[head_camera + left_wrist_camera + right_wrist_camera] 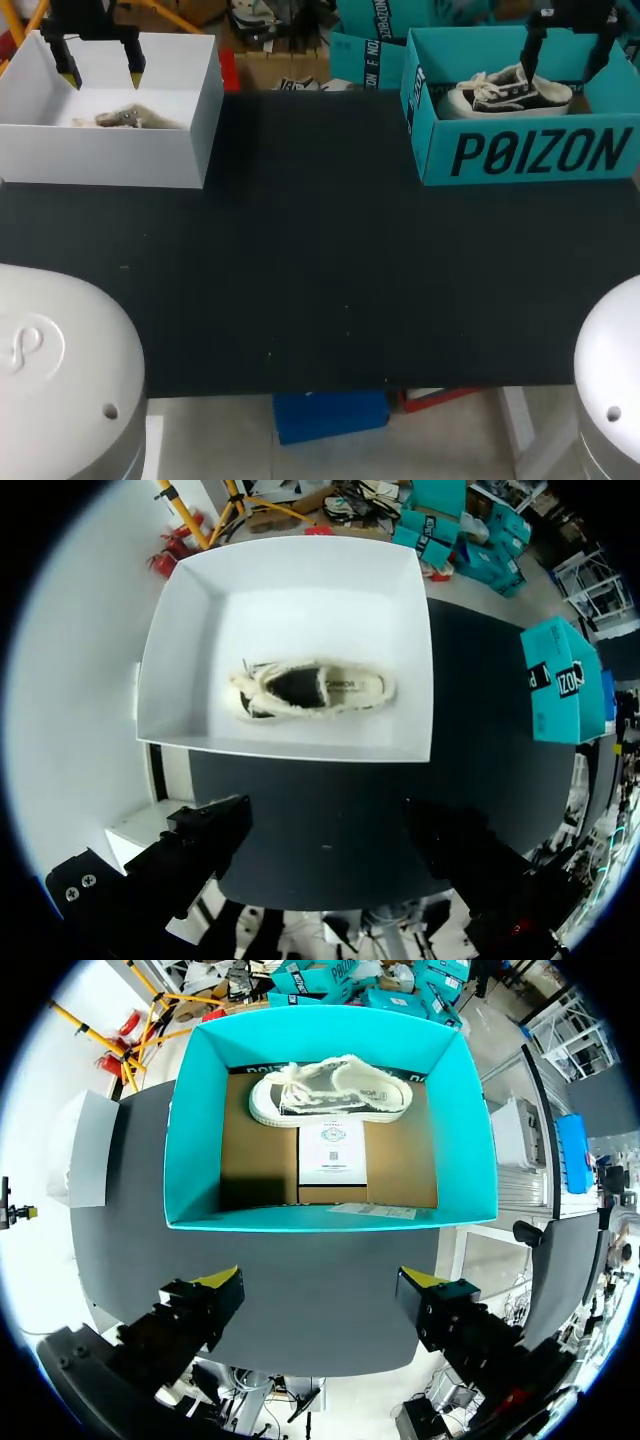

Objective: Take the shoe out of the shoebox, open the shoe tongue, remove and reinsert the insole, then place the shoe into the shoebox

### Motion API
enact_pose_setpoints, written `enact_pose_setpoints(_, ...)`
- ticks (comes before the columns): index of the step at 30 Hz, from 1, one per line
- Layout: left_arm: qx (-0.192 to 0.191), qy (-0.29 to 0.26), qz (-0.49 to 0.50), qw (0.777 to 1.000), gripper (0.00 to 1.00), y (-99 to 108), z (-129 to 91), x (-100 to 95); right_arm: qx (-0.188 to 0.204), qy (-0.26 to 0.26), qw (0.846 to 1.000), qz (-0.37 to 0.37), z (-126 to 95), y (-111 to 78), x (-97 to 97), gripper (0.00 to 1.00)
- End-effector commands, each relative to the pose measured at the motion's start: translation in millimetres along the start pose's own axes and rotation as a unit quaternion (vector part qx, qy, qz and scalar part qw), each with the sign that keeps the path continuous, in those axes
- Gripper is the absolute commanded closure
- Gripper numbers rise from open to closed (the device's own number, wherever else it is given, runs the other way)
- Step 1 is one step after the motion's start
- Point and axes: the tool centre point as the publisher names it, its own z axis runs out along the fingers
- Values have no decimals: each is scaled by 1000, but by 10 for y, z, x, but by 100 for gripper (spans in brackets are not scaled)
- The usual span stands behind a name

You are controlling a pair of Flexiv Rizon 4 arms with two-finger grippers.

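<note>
A black and white sneaker (510, 92) (330, 1095) sits upright against the far wall of the teal shoebox (530, 150) (190, 1110) at the table's back right. My right gripper (565, 55) (320, 1285) hangs open above that box, holding nothing. At the back left stands a white shoebox (110, 155) (180, 640) with a cream fleece-lined shoe (125, 118) (310, 688) lying in it. My left gripper (102, 70) (330, 835) is open high above the white box, holding nothing.
A white paper card (332, 1150) lies on the brown cardboard floor of the teal box beside the sneaker. The black tabletop (320, 250) stretches between the two boxes and forward to the front edge.
</note>
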Motion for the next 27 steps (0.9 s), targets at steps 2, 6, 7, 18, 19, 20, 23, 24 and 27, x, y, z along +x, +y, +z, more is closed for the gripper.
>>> enact_pose_setpoints(2,0,0,0,1000,0,0,0,0,0,0,1000,0,0,0,0,0)
enact_pose_setpoints(6,0,0,0,1000,0,0,0,0,-3,-3,1000,-9,1,11,3,0)
enact_pose_setpoints(7,0,0,0,1000,0,0,0,0,-6,-8,1000,-22,0,27,4,0)
enact_pose_setpoints(18,0,0,0,1000,0,0,0,0,-27,-12,987,-156,-54,207,-20,0)
enact_pose_setpoints(19,0,0,0,1000,0,0,0,0,-30,-10,983,-183,-66,230,-17,0)
enact_pose_setpoints(20,0,0,0,1000,0,0,0,0,-34,-8,978,-208,-77,246,-13,0)
enact_pose_setpoints(23,0,0,0,1000,0,0,0,0,-41,-6,957,-287,-114,298,-11,0)
enact_pose_setpoints(24,0,0,0,1000,0,0,0,0,-44,-4,952,-302,-128,309,-11,0)
enact_pose_setpoints(27,0,0,0,1000,0,0,0,0,-61,0,920,-387,-171,366,-33,0)
